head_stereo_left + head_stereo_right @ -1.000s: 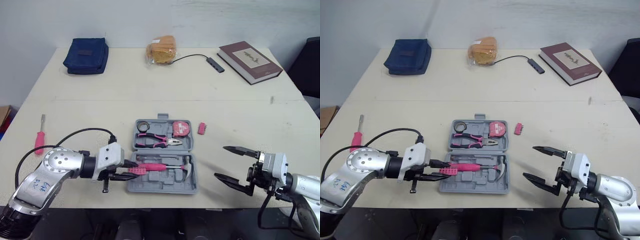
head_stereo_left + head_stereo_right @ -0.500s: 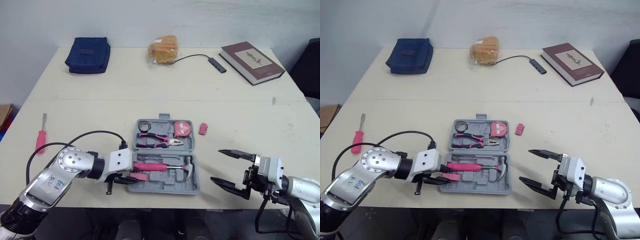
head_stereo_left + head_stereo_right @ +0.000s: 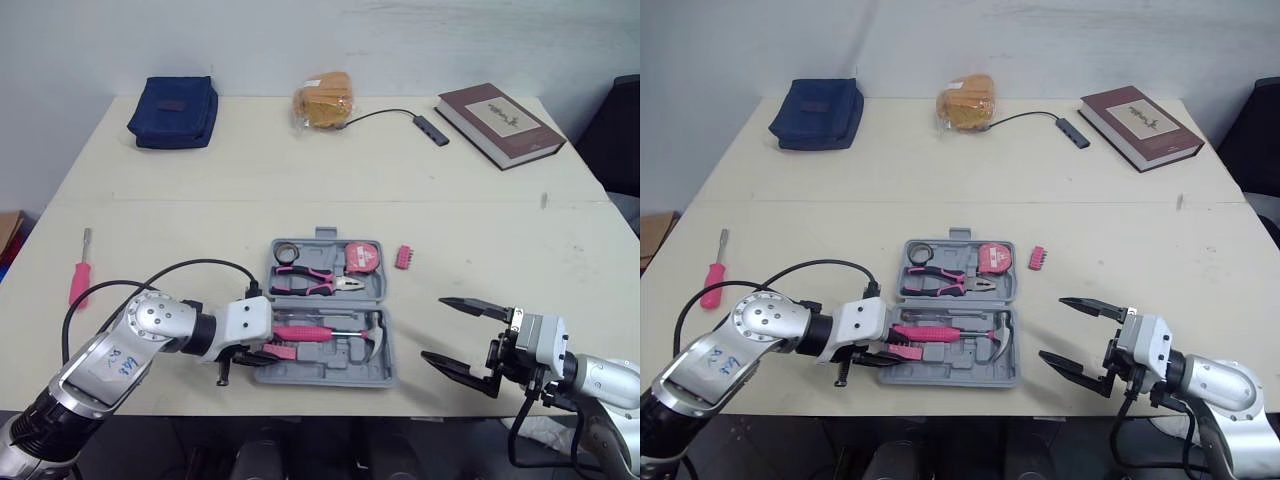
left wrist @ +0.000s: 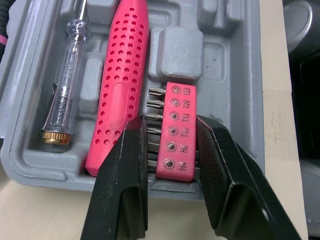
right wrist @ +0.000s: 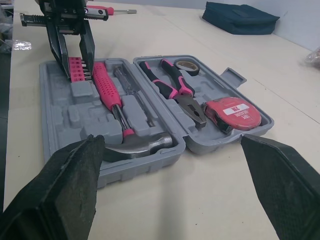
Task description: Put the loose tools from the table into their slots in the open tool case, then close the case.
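Tabletop [image 3: 300, 180], bit holder [image 4: 175, 132] moved into case [image 3: 330, 375]

The left arm [image 3: 120, 350] reaches low and level toward the right side, the left gripper [image 4: 170, 124] clamped on a pink plastic bit holder [image 4: 176, 137] between its black fingers. The right gripper [image 3: 433, 328] points toward it, fingers spread wide.
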